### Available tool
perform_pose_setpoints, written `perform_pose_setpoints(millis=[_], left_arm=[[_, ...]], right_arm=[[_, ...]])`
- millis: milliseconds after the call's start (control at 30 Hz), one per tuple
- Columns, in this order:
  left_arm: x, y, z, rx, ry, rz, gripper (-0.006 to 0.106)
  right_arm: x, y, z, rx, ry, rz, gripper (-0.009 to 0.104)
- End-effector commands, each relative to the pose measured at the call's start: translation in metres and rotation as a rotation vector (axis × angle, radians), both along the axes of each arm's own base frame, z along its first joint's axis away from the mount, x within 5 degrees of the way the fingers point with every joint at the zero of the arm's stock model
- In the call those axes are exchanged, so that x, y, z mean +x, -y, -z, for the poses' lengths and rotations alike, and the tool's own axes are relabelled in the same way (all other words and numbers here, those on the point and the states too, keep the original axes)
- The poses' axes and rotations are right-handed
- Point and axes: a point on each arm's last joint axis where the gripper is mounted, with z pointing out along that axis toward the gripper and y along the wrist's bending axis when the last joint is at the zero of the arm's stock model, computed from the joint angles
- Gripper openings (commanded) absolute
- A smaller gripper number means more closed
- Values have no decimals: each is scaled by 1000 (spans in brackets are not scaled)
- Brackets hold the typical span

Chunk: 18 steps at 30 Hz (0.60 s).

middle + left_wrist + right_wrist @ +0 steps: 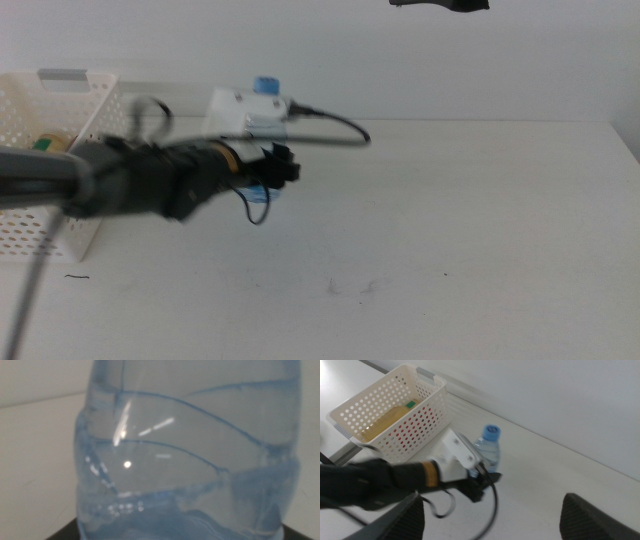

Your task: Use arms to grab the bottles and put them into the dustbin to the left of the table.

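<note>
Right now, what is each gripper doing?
Left gripper: closed on the water bottle, beside the dustbin.
Right gripper: open, empty, waiting above the table.

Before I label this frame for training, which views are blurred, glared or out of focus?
Middle view: the left arm is smeared by motion blur, while the table stays fairly sharp. Left wrist view: the water bottle fills the frame, soft and out of focus, with white glare streaks. Right wrist view: the dustbin is reasonably sharp; the right gripper is dark and blurred at the edge.
</note>
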Motion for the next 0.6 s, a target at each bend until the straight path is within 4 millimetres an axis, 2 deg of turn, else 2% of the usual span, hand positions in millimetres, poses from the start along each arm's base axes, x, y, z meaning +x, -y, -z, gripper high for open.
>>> perform_pose_setpoints(millis=[0, 67, 167, 300, 433, 567], left_arm=[[-16, -8, -44, 28, -36, -13, -2], [-28, -16, -72, 84, -68, -12, -2], [-36, -42, -114, 149, -115, -14, -2], [-26, -105, -157, 213, -187, -55, -2], [-17, -169, -175, 208, -252, -209, -2], [-7, -205, -176, 207, -258, -279, -2]], right_arm=[[1, 3, -2, 10, 15, 9, 88], [1, 3, -2, 10, 15, 9, 88], [1, 3, -2, 10, 15, 9, 88], [1, 3, -2, 10, 15, 9, 88], [1, 3, -2, 10, 15, 9, 88], [1, 3, -2, 10, 15, 9, 88]])
